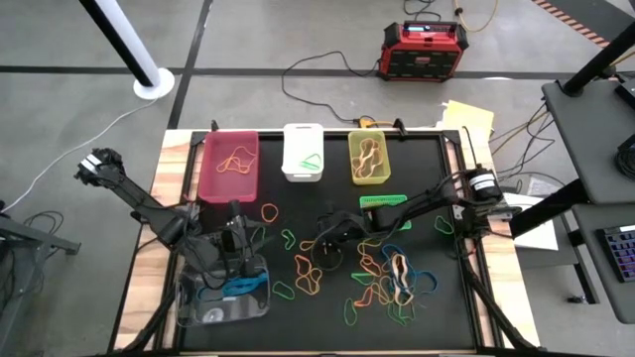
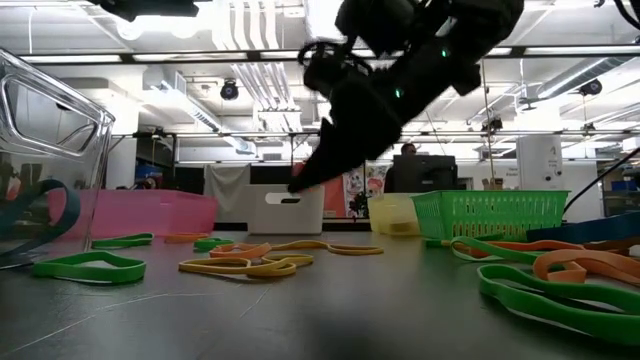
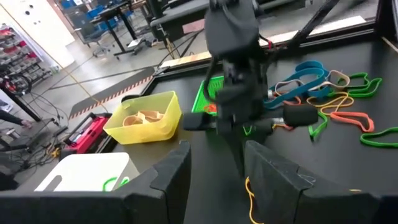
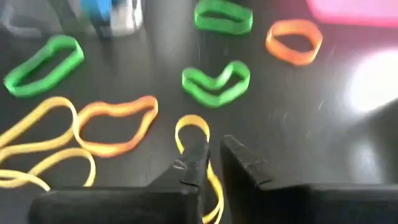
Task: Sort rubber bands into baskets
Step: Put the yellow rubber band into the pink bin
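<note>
- Right claw (image 4: 211,155) is low at mid-desk (image 1: 327,327), fingers a narrow gap apart, straddling a yellow band (image 4: 194,134); can't tell if it's pinched.
- Left claw (image 3: 214,165) hangs spread above the clear bin (image 1: 223,302) at the near left; a blue band (image 1: 243,285) lies inside.
- Loose bands (image 1: 382,283) are scattered mid-desk and right.
- Far row: pink bin (image 1: 228,164), white bin (image 1: 303,151), yellow bin (image 1: 367,157), each holding bands.
- Green mesh bin (image 1: 382,201) sits near the right arm.
</note>
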`<state>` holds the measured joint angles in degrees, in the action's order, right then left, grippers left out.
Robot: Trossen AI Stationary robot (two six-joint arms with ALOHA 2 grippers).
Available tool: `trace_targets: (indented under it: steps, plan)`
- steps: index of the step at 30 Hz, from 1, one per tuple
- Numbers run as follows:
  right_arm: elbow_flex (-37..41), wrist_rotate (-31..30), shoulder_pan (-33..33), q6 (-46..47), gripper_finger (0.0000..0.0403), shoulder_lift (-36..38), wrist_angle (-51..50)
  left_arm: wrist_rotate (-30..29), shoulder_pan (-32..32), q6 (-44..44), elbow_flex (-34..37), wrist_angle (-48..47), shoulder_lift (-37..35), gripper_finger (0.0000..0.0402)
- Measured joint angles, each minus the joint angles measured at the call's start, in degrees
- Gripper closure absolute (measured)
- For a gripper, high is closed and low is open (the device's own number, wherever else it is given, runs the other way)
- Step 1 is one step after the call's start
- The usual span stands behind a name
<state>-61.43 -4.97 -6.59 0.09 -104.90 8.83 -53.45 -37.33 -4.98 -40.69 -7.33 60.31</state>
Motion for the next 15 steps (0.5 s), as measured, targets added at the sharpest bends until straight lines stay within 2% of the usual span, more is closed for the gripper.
trace_targets:
  steps: [9,12,15]
  plan:
    - [0.0,0.5,0.2,1.4,0.0238,-3.4,0.1,0.0,0.5,0.7,0.0,0.2,0.3,0.0264]
    - [0.1,0.5,0.6,0.9,0.0219,-4.4,0.2,0.0,0.5,1.0,0.0,0.4,0.6,0.0264]
    - [0.1,0.5,0.8,0.9,0.0219,-6.2,0.3,0.0,0.7,1.1,0.0,0.6,1.1,0.0264]
